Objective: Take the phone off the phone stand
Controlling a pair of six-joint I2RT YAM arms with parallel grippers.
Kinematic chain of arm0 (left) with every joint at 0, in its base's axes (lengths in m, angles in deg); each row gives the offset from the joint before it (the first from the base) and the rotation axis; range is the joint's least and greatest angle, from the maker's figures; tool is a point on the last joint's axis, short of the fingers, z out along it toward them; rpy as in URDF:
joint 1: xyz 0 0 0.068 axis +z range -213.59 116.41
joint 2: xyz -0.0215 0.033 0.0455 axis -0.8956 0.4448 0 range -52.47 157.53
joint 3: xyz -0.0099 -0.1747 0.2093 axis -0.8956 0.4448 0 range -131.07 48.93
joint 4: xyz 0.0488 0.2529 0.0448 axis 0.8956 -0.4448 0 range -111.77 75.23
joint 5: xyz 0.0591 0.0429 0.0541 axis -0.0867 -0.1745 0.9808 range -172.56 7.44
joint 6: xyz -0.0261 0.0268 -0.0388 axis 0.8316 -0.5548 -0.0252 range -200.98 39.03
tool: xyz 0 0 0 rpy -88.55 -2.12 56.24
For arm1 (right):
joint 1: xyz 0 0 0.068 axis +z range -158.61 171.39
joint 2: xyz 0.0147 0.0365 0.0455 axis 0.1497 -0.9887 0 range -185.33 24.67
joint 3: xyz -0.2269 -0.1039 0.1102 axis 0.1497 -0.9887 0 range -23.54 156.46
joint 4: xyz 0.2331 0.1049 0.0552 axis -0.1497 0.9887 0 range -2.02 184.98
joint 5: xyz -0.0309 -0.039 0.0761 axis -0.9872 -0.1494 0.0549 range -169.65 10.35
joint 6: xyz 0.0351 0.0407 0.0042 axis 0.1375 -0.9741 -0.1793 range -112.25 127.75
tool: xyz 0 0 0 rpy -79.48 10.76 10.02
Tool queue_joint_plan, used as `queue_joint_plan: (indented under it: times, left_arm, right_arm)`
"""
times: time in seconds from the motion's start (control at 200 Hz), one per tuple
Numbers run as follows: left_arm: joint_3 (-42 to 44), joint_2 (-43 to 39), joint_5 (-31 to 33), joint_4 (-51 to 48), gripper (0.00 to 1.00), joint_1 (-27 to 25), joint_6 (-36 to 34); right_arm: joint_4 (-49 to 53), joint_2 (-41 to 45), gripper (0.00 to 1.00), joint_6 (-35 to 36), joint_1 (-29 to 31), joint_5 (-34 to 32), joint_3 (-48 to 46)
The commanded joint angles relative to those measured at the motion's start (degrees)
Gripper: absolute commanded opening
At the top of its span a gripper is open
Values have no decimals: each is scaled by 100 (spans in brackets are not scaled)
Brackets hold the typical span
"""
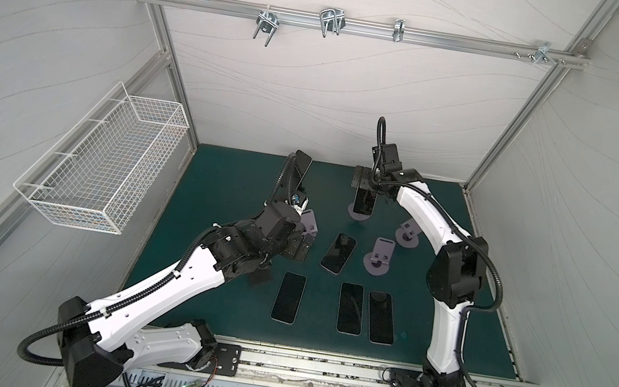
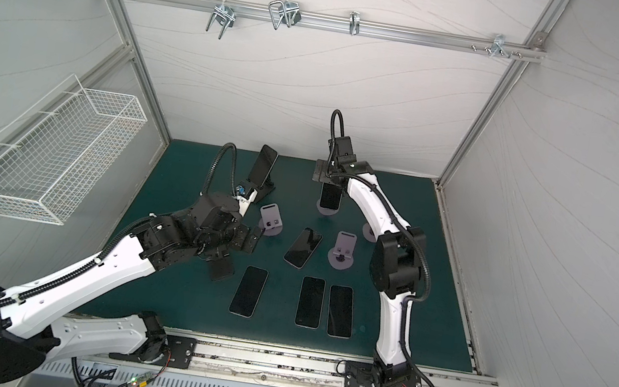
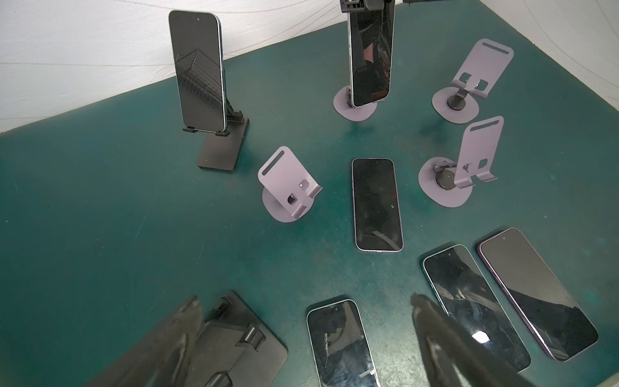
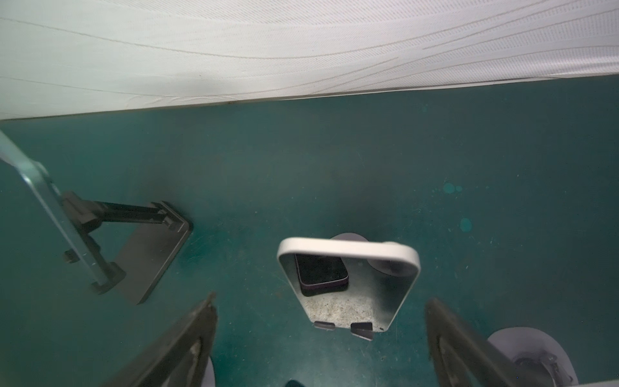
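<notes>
Right wrist view: my right gripper [image 4: 321,301] hangs spread wide just above the phone [image 4: 368,295], which stands upright in its purple stand [image 1: 357,215] near the back wall [image 4: 301,50]; in the left wrist view, my left gripper [image 3: 304,300], equally spread and empty, hovers over the green mat [image 3: 100,217].

The standing phone [image 3: 370,57] has a shiny, smooth glass front, and I see things mirrored in it like in a puddle. Its purple phone stand [image 3: 340,104] looks like dull, smooth metal. The black phone stand [image 3: 221,150] looks like matt plastic. The green mat [image 3: 100,217] is dull and a bit scuffed. The wall [image 4: 301,43] looks like woven white cloth. The wire basket [image 1: 102,166] is thin white-coated wire. The rail [image 1: 450,40] is bare silver metal.
</notes>
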Motion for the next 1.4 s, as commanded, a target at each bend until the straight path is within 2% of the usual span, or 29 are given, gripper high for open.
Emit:
queue_joint_plan:
  times: [0.0, 1.195, 1.395]
  left_arm:
    - [-13, 36, 103, 228, 99, 31, -9]
    - [120, -11, 219, 494, 99, 15, -373]
    - [102, 33, 207, 520, 99, 14, -398]
  right_arm:
    - [59, -228, 98, 135, -33, -102, 215]
    - [61, -706, 97, 681, -42, -498, 483]
    - [4, -800, 94, 731, -59, -442, 506]
